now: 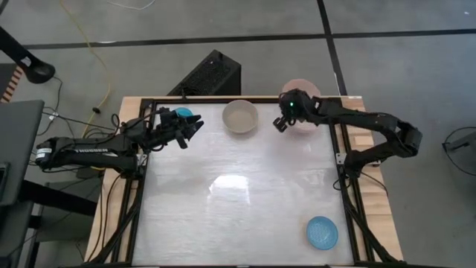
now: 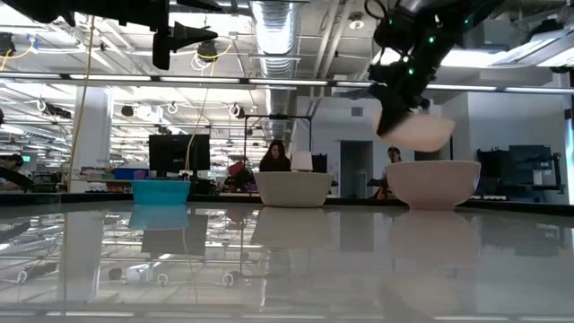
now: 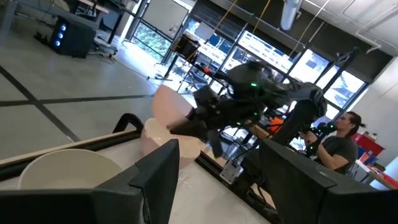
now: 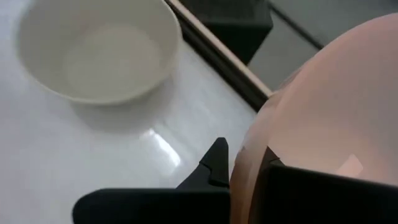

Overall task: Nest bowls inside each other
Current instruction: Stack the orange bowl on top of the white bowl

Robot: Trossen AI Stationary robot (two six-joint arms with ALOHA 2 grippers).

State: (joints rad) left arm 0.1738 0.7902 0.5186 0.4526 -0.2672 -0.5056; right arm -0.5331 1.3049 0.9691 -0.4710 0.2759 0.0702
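Note:
My right gripper is shut on a salmon-pink bowl, which it holds tilted in the air at the table's far right. Right under it a pale whitish bowl stands on its base. A grey-beige bowl stands at the far middle. A light blue bowl sits near the front right. A teal bowl stands at the far left. Just beside it, raised above the table, my left gripper waits open with nothing between its fingers. My right gripper pinches the pink bowl's wall at the rim, one finger outside and the other inside the hollow. The fingers slant downward from the table's right side. The bowl is lifted clear and tilted above the pale bowl.
A black frame runs round the white tabletop, whose middle and near left hold nothing. A black box stands on the floor beyond the far edge. People sit in the room behind the table.

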